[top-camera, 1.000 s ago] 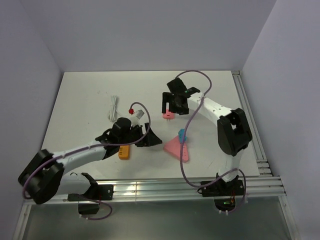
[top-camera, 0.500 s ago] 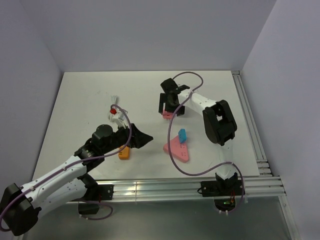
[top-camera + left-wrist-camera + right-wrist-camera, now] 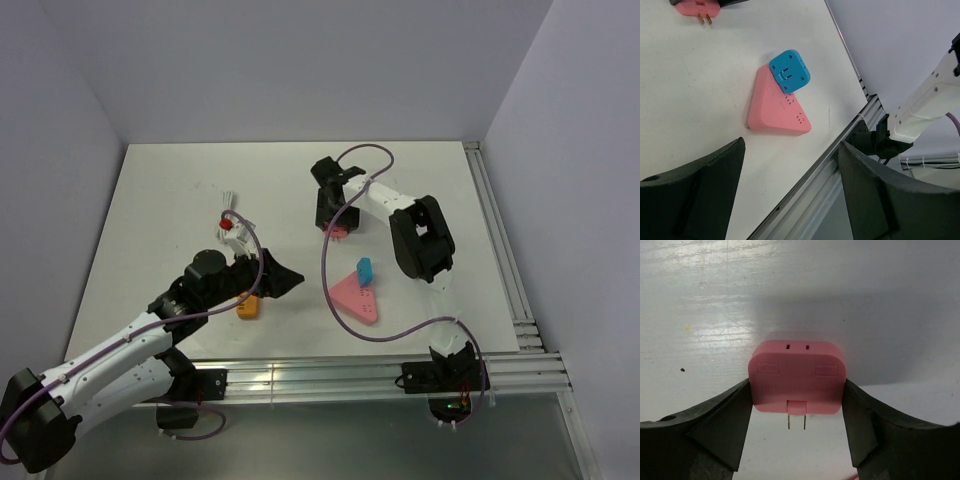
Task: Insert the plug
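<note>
The blue plug (image 3: 366, 268) rests on the far corner of the pink triangular socket block (image 3: 352, 297), with nothing gripping it. In the left wrist view the plug (image 3: 789, 71) overlaps the block's (image 3: 776, 107) upper corner. My left gripper (image 3: 282, 277) hovers open to the left of the block, its jaws (image 3: 791, 150) empty. My right gripper (image 3: 338, 222) is at the table's middle back, its fingers pressed against both sides of a pink square plug (image 3: 797, 380) that lies flat with its prongs pointing toward the table's near edge.
An orange block (image 3: 248, 305) lies beside the left arm. A white cable bundle (image 3: 230, 212) sits farther back on the left. The right arm's purple cable (image 3: 330, 290) hangs above the table near the socket block. Aluminium rails (image 3: 380, 370) run along the near edge.
My right gripper came down over the pink square plug and its jaws narrowed onto it. The left arm drew back toward the near left corner, gripper still open.
</note>
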### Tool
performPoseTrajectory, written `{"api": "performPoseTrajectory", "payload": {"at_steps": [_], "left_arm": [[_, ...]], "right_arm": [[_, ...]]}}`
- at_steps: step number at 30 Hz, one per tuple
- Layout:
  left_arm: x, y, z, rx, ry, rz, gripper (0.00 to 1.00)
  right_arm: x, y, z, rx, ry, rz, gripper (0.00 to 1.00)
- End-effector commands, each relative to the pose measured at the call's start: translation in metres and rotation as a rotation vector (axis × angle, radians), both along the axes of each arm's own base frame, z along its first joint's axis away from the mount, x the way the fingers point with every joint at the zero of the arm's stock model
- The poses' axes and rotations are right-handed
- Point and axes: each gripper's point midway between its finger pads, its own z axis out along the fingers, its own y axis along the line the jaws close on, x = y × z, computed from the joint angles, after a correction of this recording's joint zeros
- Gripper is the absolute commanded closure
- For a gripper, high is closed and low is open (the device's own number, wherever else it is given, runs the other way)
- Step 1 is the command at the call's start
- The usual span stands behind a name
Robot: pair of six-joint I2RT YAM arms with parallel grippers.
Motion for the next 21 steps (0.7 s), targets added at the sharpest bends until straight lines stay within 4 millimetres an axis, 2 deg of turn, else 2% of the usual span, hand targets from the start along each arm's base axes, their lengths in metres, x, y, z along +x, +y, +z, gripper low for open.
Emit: {"api": "performPoseTrajectory", "payload": {"at_steps": [1, 2, 3, 4, 6, 7, 8, 9, 10, 11, 12, 13, 14, 15, 16, 17, 18, 21], "left_arm": [[0.001, 0.002, 0.003, 0.005, -0.031, 0.007, 0.21], [0.001, 0.003, 0.003, 0.005, -0.029, 0.009, 0.21], [0.0, 0.003, 0.003, 0.007, -0.027, 0.009, 0.23], [0.0, 0.003, 0.003, 0.01, -0.027, 0.01, 0.24], [0.001, 0.005, 0.003, 0.024, -0.025, 0.015, 0.27], [0.003, 0.006, 0.004, 0.029, -0.031, 0.026, 0.27], [0.004, 0.007, 0.004, 0.037, -0.033, 0.032, 0.28], [0.005, 0.008, 0.006, 0.04, -0.039, 0.038, 0.29], [0.007, 0.008, 0.009, 0.041, -0.047, 0.042, 0.29], [0.01, 0.009, 0.011, 0.046, -0.057, 0.055, 0.29], [0.012, 0.007, 0.015, 0.047, -0.063, 0.055, 0.29], [0.012, 0.006, 0.016, 0.048, -0.071, 0.049, 0.29], [0.014, 0.004, 0.02, 0.042, -0.088, 0.045, 0.29], [0.016, 0.003, 0.024, 0.035, -0.097, 0.05, 0.29], [0.018, 0.003, 0.026, 0.028, -0.102, 0.06, 0.29], [0.02, 0.002, 0.033, 0.008, -0.122, 0.071, 0.28], [0.022, 0.002, 0.036, 0.004, -0.137, 0.092, 0.28], [0.023, -0.004, 0.048, -0.015, -0.178, 0.118, 0.27]], "right_arm": [[0.002, 0.004, -0.004, -0.015, 0.016, -0.008, 0.3], [0.003, 0.004, -0.005, -0.013, 0.015, -0.011, 0.32], [0.003, 0.004, -0.005, -0.01, 0.015, -0.012, 0.44], [0.006, 0.007, 0.003, 0.01, -0.01, -0.015, 0.5], [0.0, 0.009, 0.009, 0.051, -0.025, -0.008, 0.69], [0.008, 0.018, 0.039, 0.126, -0.11, -0.005, 0.75], [-0.002, 0.018, 0.038, 0.157, -0.097, -0.017, 0.85], [-0.005, 0.021, 0.049, 0.198, -0.118, -0.016, 0.89], [-0.001, 0.027, 0.085, 0.276, -0.205, -0.012, 0.89], [-0.016, 0.03, 0.085, 0.328, -0.181, -0.015, 0.92], [-0.014, 0.033, 0.122, 0.405, -0.275, -0.014, 0.93], [-0.023, 0.036, 0.132, 0.454, -0.281, -0.008, 0.93], [-0.037, 0.034, 0.129, 0.488, -0.261, -0.028, 0.93], [-0.047, 0.039, 0.139, 0.538, -0.262, -0.014, 0.93], [-0.054, 0.039, 0.164, 0.595, -0.303, -0.008, 0.93], [-0.066, 0.038, 0.161, 0.619, -0.281, -0.03, 0.93], [-0.078, 0.042, 0.185, 0.693, -0.314, -0.005, 0.93], [-0.107, 0.045, 0.192, 0.781, -0.288, -0.021, 0.93]]}}
